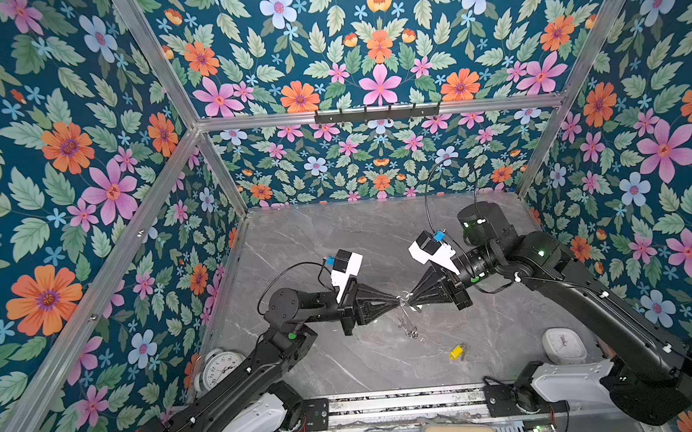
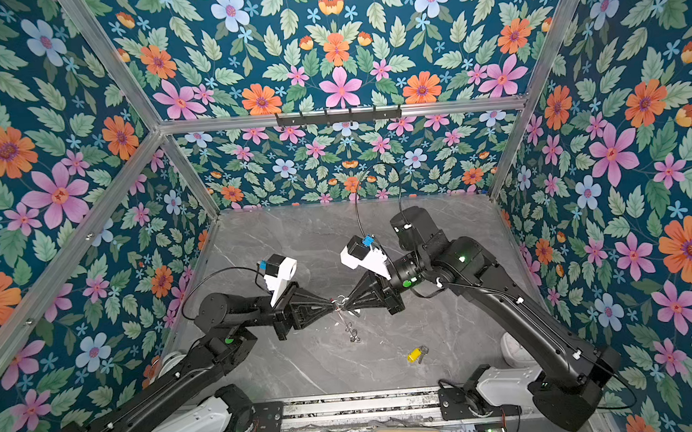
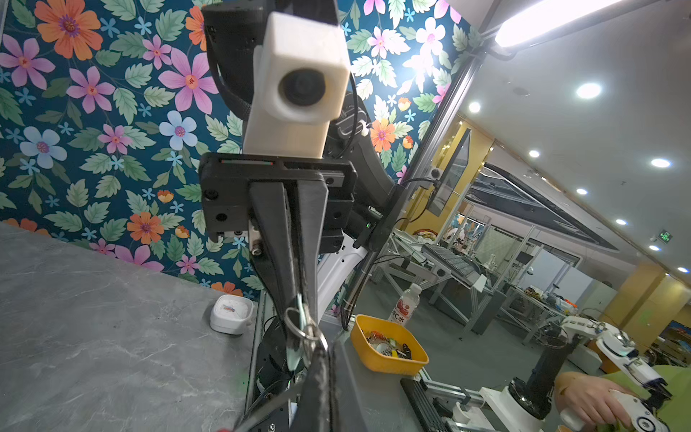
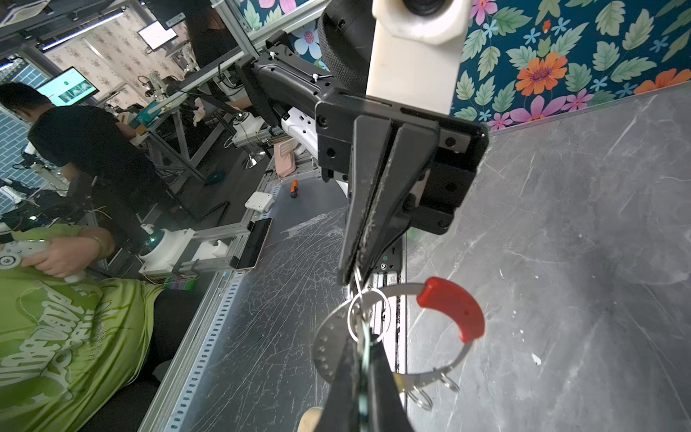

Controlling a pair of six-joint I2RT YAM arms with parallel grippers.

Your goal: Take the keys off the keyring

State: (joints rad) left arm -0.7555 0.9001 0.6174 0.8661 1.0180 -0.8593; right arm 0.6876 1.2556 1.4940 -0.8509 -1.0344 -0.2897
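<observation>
left claw [image 1: 397, 302] clamped on keyring [image 4: 323, 346] | right claw [image 1: 411, 300] clamped on mint-tagged key [image 3: 295, 351], tip-to-tip | likely light, stiff, slippery; pinch tag flats

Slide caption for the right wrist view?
Left end effector pinches the split ring, right end effector the pale-tagged key, red-sleeved keyring dangling above the table.

Round clock [image 1: 221, 369] half behind left arm [image 1: 258, 363]; keyring [image 1: 407, 317] detail too small.
</observation>
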